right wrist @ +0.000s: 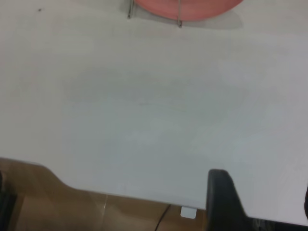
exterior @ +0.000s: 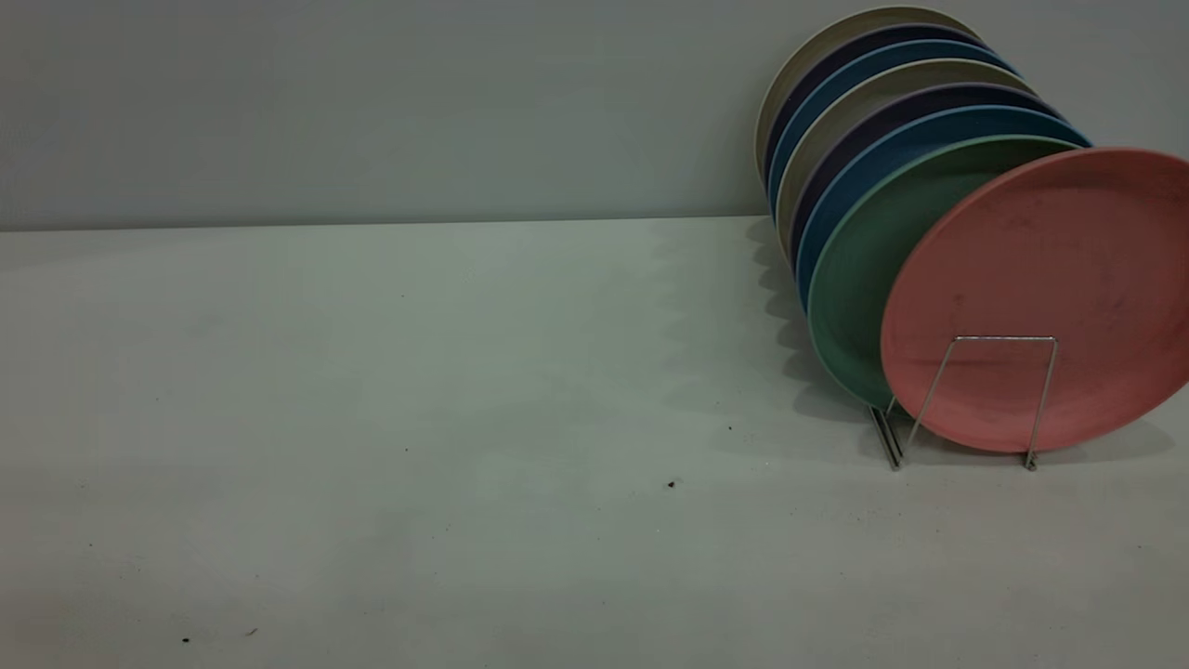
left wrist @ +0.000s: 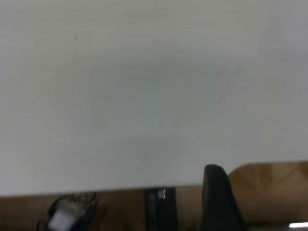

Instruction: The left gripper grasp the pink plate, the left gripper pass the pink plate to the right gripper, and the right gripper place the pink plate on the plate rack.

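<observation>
exterior view: the pink plate (exterior: 1040,297) stands on edge in the front slot of the plate rack (exterior: 985,400), leaning back on a mint-green plate (exterior: 868,279), with blue, purple and cream plates (exterior: 864,102) behind; neither gripper shows on the white table (exterior: 418,418); left wrist view: one dark finger (left wrist: 219,199) of the left gripper shows over the table edge, grip state cannot be told; right wrist view: the right gripper's finger (right wrist: 224,202) holds nothing visible, opening unclear; the plate's lower rim sits far off.

The pink plate (exterior: 1050,288) is salmon with faint dark scuffs; behind it stand a mint-green plate (exterior: 859,279), then blue, purple and beige ones. The plate rack (exterior: 989,400) is silver wire, the counter (exterior: 418,446) pale grey-white.
</observation>
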`<act>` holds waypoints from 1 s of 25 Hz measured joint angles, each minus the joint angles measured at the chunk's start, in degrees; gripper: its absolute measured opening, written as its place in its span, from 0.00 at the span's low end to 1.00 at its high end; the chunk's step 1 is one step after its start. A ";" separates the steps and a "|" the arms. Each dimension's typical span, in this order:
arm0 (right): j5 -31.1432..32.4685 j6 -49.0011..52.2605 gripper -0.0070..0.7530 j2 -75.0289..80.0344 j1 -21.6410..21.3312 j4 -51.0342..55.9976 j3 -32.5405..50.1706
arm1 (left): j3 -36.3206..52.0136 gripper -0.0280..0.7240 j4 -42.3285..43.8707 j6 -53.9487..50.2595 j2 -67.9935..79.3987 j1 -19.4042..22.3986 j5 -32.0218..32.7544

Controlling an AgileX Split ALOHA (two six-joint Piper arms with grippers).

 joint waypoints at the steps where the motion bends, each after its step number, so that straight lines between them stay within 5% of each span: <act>1: -0.05 0.04 0.56 0.00 0.00 0.00 0.00 | 0.47 0.67 0.44 -0.60 0.00 0.00 0.47; 25: -0.11 0.18 0.56 -1.00 -0.44 0.00 0.05 | 0.80 0.67 2.10 -3.71 -1.55 -0.06 1.21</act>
